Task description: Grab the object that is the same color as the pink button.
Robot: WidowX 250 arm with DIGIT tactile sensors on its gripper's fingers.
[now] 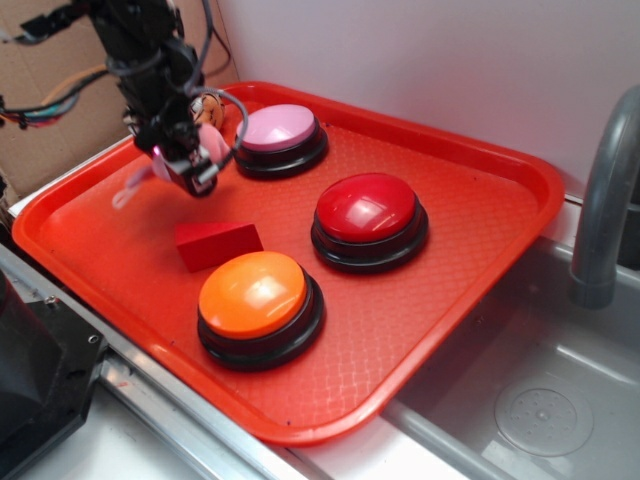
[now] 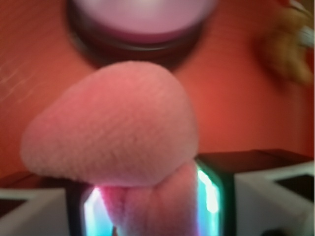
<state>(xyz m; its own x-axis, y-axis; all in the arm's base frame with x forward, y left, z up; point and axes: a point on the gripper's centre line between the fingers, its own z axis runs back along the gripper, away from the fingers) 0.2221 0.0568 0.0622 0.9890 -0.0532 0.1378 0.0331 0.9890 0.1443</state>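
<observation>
The pink plush toy (image 2: 113,128) fills the wrist view, squeezed between the two fingers of my gripper (image 2: 152,206). In the exterior view the gripper (image 1: 188,160) hangs above the tray's far left part, shut on the pink plush toy (image 1: 210,143), whose pale loop string (image 1: 130,188) dangles to the left. The pink button (image 1: 280,135) stands just to the right of the gripper on the tray (image 1: 100,215); in the wrist view the pink button (image 2: 140,19) is straight ahead at the top.
A red wedge block (image 1: 217,243), an orange button (image 1: 258,305) and a red button (image 1: 369,218) stand on the tray. An orange striped plush (image 2: 290,44) lies near the pink button. A steel sink (image 1: 540,400) and faucet (image 1: 605,190) are at the right.
</observation>
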